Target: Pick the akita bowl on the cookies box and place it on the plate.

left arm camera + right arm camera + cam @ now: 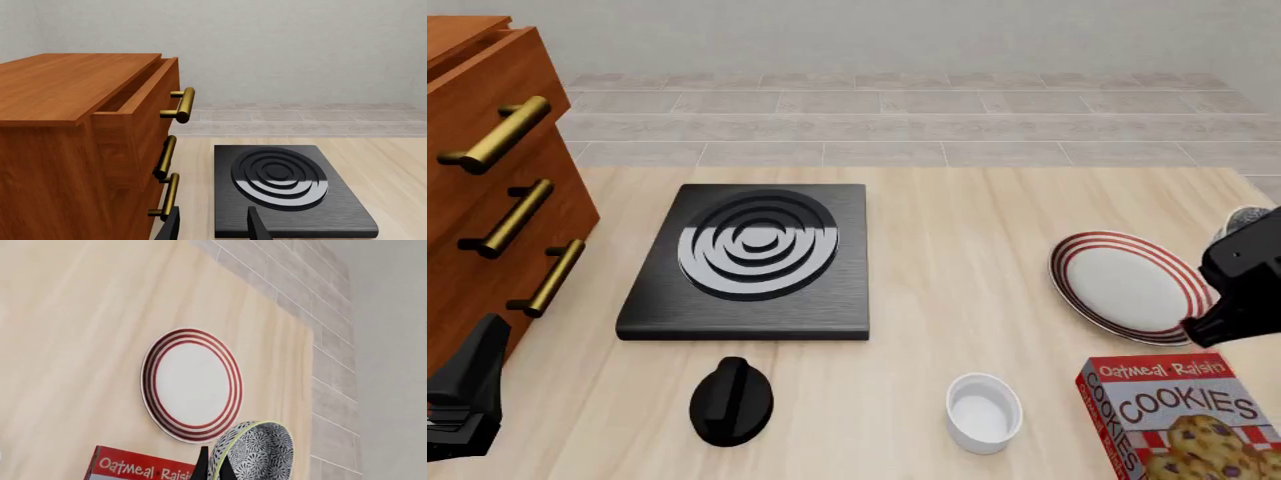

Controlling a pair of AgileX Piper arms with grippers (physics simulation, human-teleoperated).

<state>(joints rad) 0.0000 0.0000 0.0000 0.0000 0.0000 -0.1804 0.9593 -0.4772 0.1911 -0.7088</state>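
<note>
The akita bowl [260, 452], speckled black and white with a light rim, hangs tilted in the air. My right gripper [215, 469] is shut on its rim. It is held off the cookies box [140, 468], near the edge of the red-striped plate [192, 385]. In the front view the right gripper [1233, 290] hovers at the plate's [1124, 285] right edge, above the cookies box [1181, 415]. Only a sliver of the bowl [1250, 217] shows behind the arm. My left gripper [213, 229] is open and empty, low at the near left, beside the cabinet.
A wooden drawer cabinet [487, 180] with brass handles stands at the left, its top drawer [137, 95] slightly open. A black stove [754, 262] lies mid-table. A black knob-like object [731, 400] and a small white ramekin [984, 410] sit near the front edge.
</note>
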